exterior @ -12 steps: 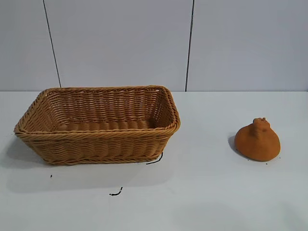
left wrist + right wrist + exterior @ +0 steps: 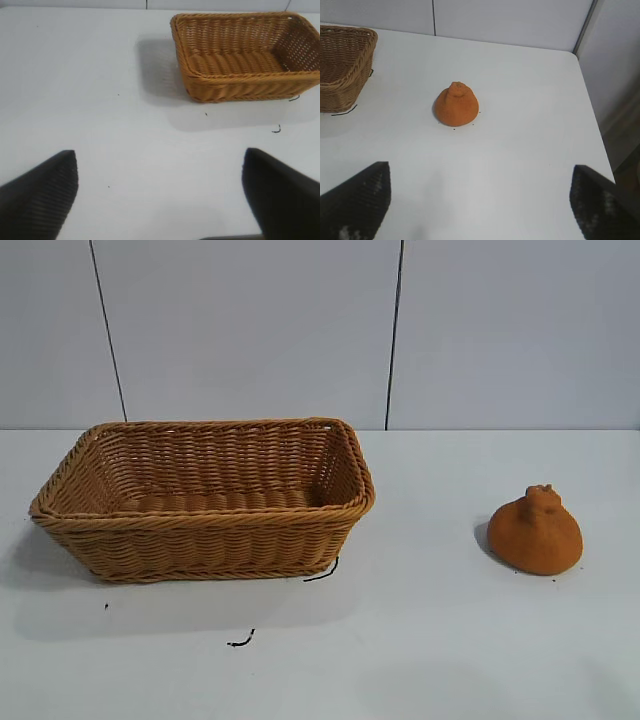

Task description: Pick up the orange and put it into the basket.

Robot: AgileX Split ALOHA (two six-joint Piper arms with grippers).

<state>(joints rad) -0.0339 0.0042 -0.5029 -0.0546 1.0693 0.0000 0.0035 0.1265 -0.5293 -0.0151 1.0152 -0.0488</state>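
Neither arm appears in the exterior view; only each gripper's dark fingertips show, cut off at the wrist views' edges. The left gripper [image 2: 160,192] hangs above bare counter [image 2: 430,640] with jaws spread wide, as does the right gripper [image 2: 480,200]. The orange [image 2: 536,531] sits on the counter, well apart from the basket [image 2: 205,502]. Nothing differs from the earlier frame.
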